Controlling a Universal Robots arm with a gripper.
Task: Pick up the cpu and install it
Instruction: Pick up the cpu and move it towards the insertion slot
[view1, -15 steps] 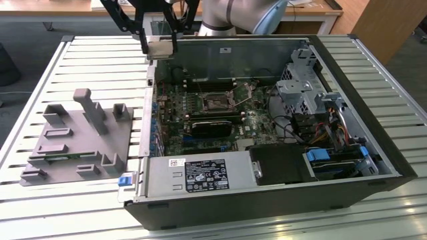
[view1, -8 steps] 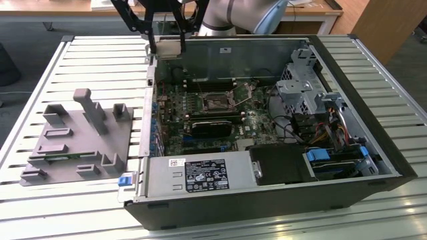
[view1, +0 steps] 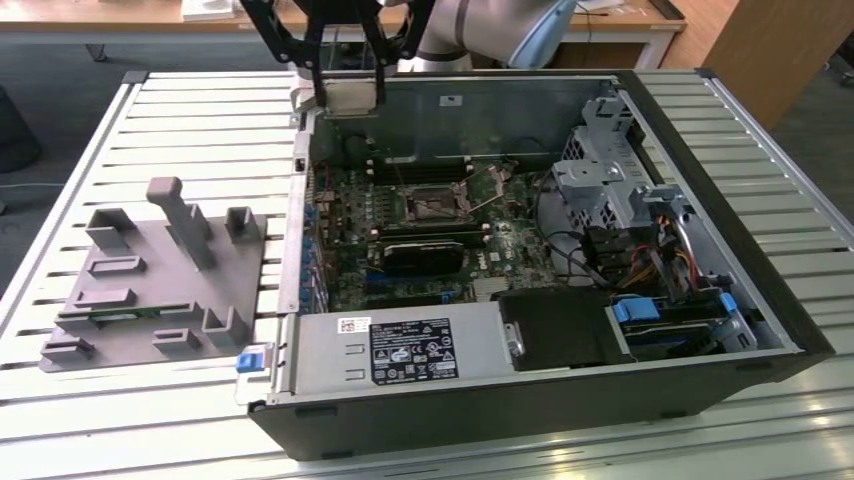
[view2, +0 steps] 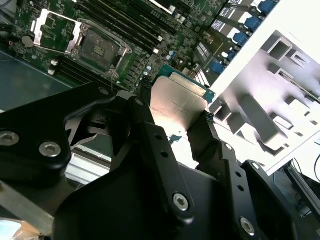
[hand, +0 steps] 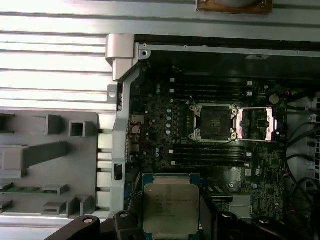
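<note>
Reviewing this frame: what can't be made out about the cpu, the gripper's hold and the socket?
- Underside of the cpu: it faces away from the camera in both wrist views.
- Contacts inside the socket: too small to tell in the first wrist view.
- Far side of the gripper, shut on the cpu: hidden by its own black links in the second wrist view.
- Upper arm: cut off by the exterior view's top edge.

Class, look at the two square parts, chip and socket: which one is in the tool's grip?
The cpu, the silver-topped chip, is clamped in the tool; the black socket lies open and empty.
</note>
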